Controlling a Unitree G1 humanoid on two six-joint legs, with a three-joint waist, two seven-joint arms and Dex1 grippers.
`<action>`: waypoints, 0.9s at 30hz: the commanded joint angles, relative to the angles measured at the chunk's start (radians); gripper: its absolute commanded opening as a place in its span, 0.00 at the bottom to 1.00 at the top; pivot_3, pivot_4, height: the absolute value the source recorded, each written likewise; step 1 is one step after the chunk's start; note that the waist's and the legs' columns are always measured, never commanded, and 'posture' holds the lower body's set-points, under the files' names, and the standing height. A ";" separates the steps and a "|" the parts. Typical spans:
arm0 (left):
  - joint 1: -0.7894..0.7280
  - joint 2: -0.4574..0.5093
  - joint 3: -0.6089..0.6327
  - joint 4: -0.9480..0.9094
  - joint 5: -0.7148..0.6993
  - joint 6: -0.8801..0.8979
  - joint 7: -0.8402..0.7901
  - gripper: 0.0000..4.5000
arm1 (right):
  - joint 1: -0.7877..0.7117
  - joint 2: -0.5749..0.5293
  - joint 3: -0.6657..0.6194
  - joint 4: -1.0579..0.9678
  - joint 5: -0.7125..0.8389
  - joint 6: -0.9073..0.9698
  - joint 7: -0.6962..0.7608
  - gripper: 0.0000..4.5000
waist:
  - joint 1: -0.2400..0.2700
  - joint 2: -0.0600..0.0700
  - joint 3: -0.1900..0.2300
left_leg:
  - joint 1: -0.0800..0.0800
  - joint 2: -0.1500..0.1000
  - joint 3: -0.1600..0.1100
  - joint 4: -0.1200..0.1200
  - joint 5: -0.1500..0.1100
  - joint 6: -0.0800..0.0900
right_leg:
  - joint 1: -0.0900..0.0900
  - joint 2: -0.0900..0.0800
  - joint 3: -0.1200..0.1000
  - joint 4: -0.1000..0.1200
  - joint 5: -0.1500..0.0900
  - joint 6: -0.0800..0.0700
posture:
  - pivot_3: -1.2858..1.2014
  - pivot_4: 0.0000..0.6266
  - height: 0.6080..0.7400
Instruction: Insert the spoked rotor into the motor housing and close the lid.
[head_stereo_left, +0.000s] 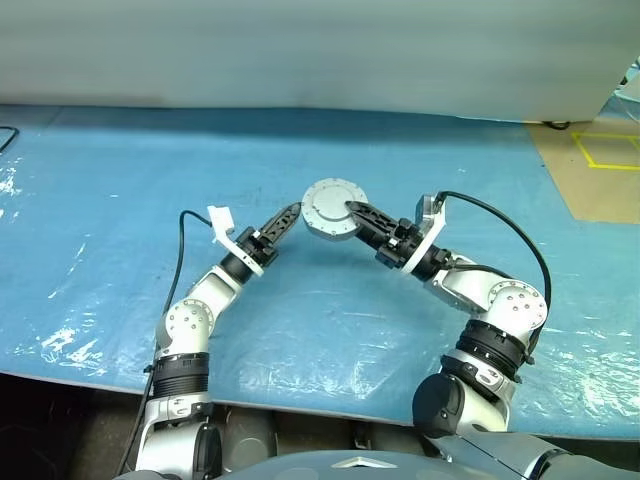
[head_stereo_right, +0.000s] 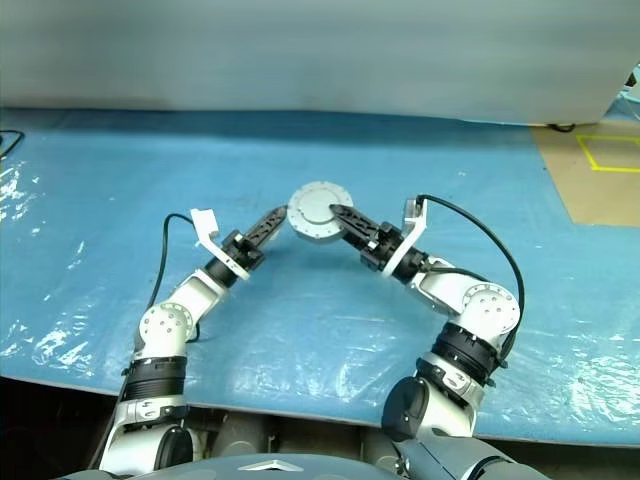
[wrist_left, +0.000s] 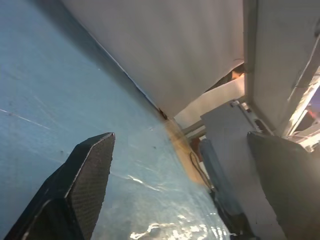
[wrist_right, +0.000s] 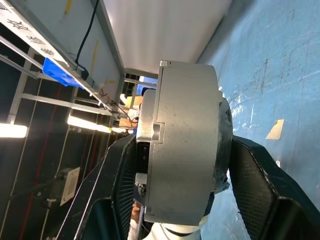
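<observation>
Silver arms, black claws, black cables

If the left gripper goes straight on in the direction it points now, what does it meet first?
Probably the motor housing, which the right gripper holds closed above the table. The open left gripper points at its near rim from close by, though the depth between them is unclear.

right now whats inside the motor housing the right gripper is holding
Nothing inside can be seen. The motor housing is held above the blue table with its lid closed, clamped by the right gripper, so the interior is covered.
</observation>
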 joint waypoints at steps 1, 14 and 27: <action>0.011 0.008 0.023 -0.045 -0.098 0.068 0.001 0.99 | -0.005 -0.001 0.029 -0.014 0.091 -0.036 0.002 0.53 | 0.000 0.000 0.000 | 0.000 0.000 0.000 0.000 0.000 0.000 | 0.000 0.000 0.000 0.000 0.000 0.000 | 0.52 0.24 1.00; -0.002 0.013 -0.015 -0.043 -0.199 0.200 0.000 0.99 | 0.057 -0.021 0.139 -0.009 0.214 -0.122 -0.047 0.53 | 0.002 0.000 0.000 | 0.000 0.000 -0.001 0.001 0.000 0.000 | 0.000 0.000 0.000 0.000 0.001 0.001 | 0.52 0.24 1.00; -0.049 -0.015 -0.039 0.014 -0.177 0.199 0.025 0.71 | 0.124 -0.105 0.293 -0.014 0.293 -0.161 -0.040 0.53 | 0.004 0.000 0.000 | -0.002 0.000 -0.003 0.007 0.000 0.000 | 0.002 0.000 0.000 0.001 0.003 0.004 | 0.52 0.24 1.00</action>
